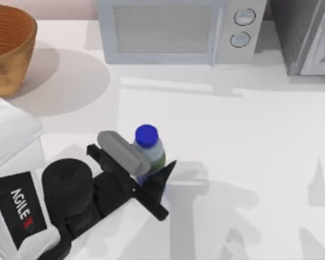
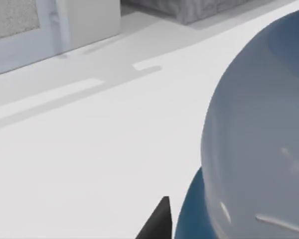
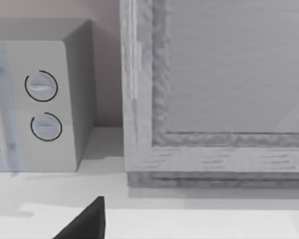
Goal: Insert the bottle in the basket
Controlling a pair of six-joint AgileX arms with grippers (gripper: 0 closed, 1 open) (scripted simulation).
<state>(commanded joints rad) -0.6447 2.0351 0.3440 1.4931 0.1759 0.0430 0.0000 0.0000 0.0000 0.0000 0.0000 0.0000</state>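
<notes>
A white table (image 1: pixel 249 141) in a rendered room, the left gripper (image 1: pixel 147 174) at a bottle.

The table is backed by a pale wall, against which a white microwave oven with two round dials (image 1: pixel 176 30) and a grey textured cabinet (image 1: pixel 309 35) are set. A large round orange-brown wicker basket (image 1: pixel 8 49) is placed at the table's far left corner, well apart from everything else. The small clear plastic bottle with a round blue cap (image 1: pixel 148 145) is seen upright left of the table's middle, between the black fingers of the left gripper, which are set close against its sides; whether it is actually clamped cannot be told. In the left wrist view the bottle (image 2: pixel 259 149) is seen very close. A dark fingertip of the right gripper (image 3: pixel 84 221) is seen before the cabinet.
</notes>
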